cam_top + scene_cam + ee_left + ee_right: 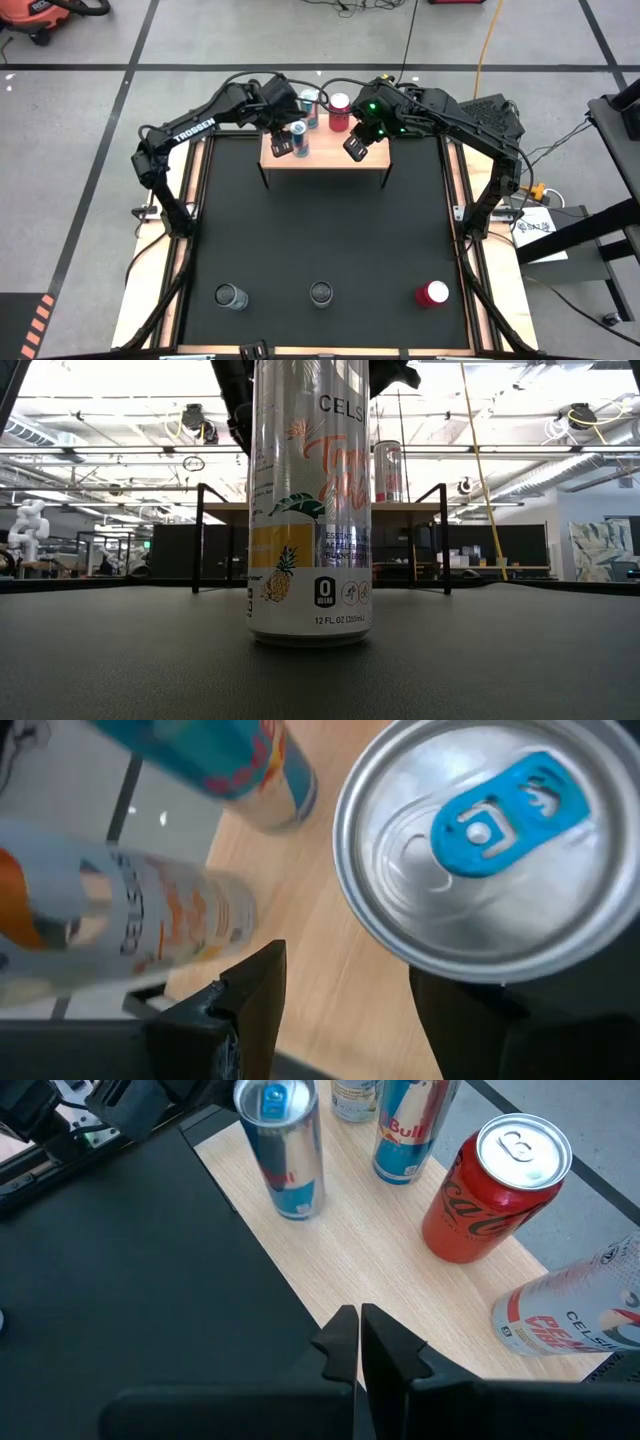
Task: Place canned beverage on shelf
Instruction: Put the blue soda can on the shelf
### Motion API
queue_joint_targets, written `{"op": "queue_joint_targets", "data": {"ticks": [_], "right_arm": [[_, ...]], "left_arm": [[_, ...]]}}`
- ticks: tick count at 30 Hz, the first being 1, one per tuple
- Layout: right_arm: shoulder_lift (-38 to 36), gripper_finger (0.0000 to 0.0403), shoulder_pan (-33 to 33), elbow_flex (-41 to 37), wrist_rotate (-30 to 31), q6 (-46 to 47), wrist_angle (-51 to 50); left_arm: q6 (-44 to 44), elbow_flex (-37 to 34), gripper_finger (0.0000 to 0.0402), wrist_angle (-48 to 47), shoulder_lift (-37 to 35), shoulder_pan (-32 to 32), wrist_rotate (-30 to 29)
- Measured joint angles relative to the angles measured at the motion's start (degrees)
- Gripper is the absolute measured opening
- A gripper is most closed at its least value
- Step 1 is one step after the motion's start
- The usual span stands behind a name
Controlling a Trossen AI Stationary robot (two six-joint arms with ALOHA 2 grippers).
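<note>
The shelf, a light-wood board on black legs, stands at the far middle of the black mat. Several cans stand on it: a silver-blue can with a blue tab near one corner, a Red Bull can, a red cola can and a white Celsius can. My left gripper hovers over the shelf beside the blue-tab can. Its fingers stand a little apart, with bare wood between them. My right gripper is shut and empty above the shelf's near edge. My left gripper slants down from above at the blue-tab can. One finger stands close by the can's side, under its rim, which hides that spot. I cannot tell whether the finger touches the can. Nothing lies between the two fingers.
Three more cans stand on the mat along the near edge: a silver one, a white Celsius can that fills the low view, and a red one. The mat between them and the shelf is bare.
</note>
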Motion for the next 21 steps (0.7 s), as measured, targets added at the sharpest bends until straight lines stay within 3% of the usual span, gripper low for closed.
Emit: {"op": "queue_joint_targets", "data": {"ticks": [21], "right_arm": [[0.00, 0.0000, 0.00, 0.00, 0.00, 0.00, 0.00]], "left_arm": [[0.37, 0.00, 0.0216, 2.74, 1.47, -0.71, 0.88]]}}
